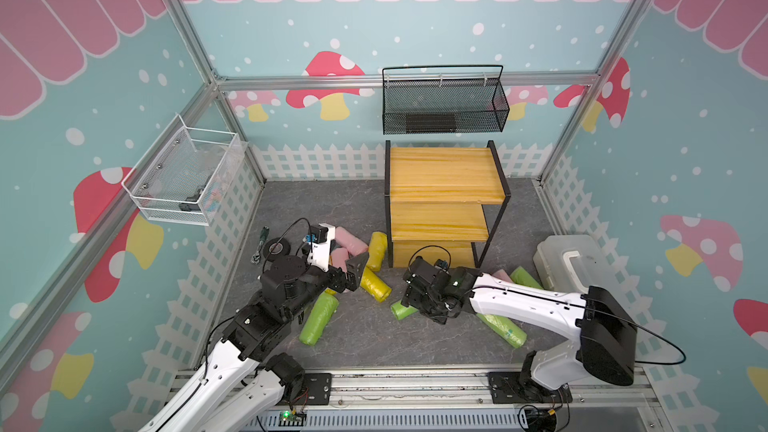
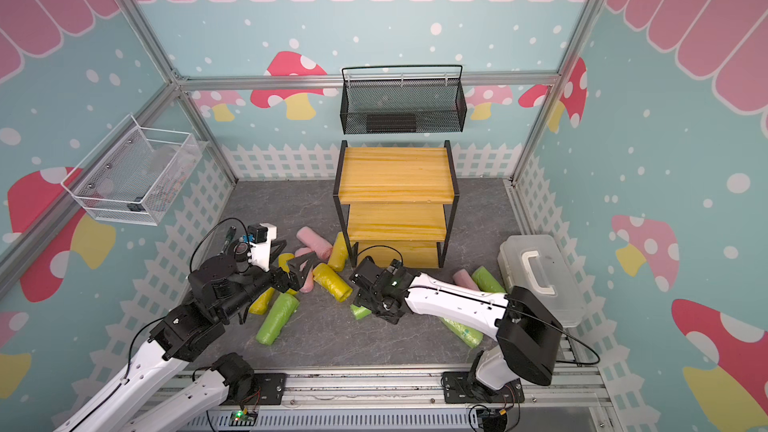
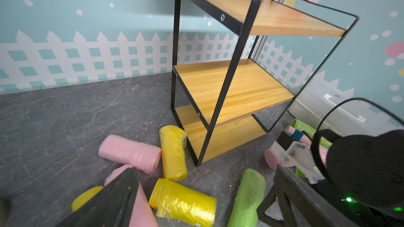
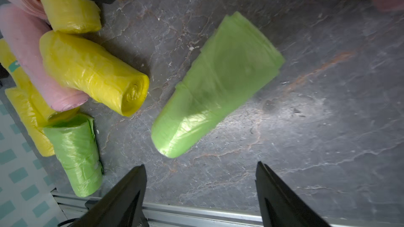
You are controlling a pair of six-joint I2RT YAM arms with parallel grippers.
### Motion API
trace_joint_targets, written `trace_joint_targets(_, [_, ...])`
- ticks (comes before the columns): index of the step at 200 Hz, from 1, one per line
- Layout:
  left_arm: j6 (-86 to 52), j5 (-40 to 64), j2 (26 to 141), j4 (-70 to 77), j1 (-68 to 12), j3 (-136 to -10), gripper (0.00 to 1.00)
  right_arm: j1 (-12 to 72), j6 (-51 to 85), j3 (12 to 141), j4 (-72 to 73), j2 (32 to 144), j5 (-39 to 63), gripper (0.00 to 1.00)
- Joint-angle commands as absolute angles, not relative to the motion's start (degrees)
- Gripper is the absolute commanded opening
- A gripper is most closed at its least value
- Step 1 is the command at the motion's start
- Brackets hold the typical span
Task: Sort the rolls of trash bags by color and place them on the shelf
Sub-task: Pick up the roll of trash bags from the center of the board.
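Fingertips (image 4: 131, 184) of right gripper (image 4: 200, 164) spread apart, nothing between them, aimed down at grey tabletop (image 4: 317, 127). Lime green roll (image 4: 218, 84) lying flat just ahead of the tips, clear of both; view slightly smeared. Off to one side, yellow roll (image 4: 94, 73) resting against pink roll (image 4: 28, 62), second green roll (image 4: 76, 153) stretched toward the front rail. In both top views, right wrist covering most of lime green roll, only one end showing.

Left gripper (image 3: 204, 168) released too, fingers (image 3: 118, 197) wide, empty, hanging over the pile near the shelf's front left leg. Below it: same yellow roll and pink roll, second pink roll (image 3: 131, 153) lying flat, second yellow roll (image 3: 173, 151) touching the leg of shelf (image 3: 231, 84).

Further out in a top view: long green roll (image 1: 500, 328) partly under right forearm; third pink roll (image 1: 500, 275) and fourth green roll (image 1: 525, 278) side by side, just beside translucent lidded box (image 1: 569, 259). Every roll in view down on the tabletop. Shelf upright at back centre, three wooden boards in black frame, below black mesh basket (image 1: 444, 103). Black tape roll (image 1: 276, 248) and hand tool (image 1: 259, 243) near left wall, white wire basket (image 1: 183, 176) hung higher on that wall.
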State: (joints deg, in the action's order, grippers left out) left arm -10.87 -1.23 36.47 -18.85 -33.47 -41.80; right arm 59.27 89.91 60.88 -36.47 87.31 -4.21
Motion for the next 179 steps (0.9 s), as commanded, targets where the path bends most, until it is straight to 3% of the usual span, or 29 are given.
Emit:
trace_joint_targets(1, [-10.4, -1.8, 35.3, -17.7, -33.7, -40.9, 0.99, 60.3, 94.9, 64.9, -36.2, 90.4, -7.3, 0.82])
trace_joint_targets(97, [-10.3, -1.8, 33.0, -15.8, -33.7, -39.5, 0.99, 60.6, 104.7, 65.2, -37.2, 99.3, -5.9, 0.79])
trace_joint_targets(155, [-10.4, -1.6, 33.0, -16.1, -33.8, -39.6, 0.99, 60.5, 106.2, 66.0, -35.4, 105.0, -3.5, 0.66])
trace_joint_targets(179, [-10.5, -1.8, 32.8, -16.2, -33.7, -39.6, 0.99, 60.6, 106.7, 62.6, -33.9, 104.6, -3.4, 0.56])
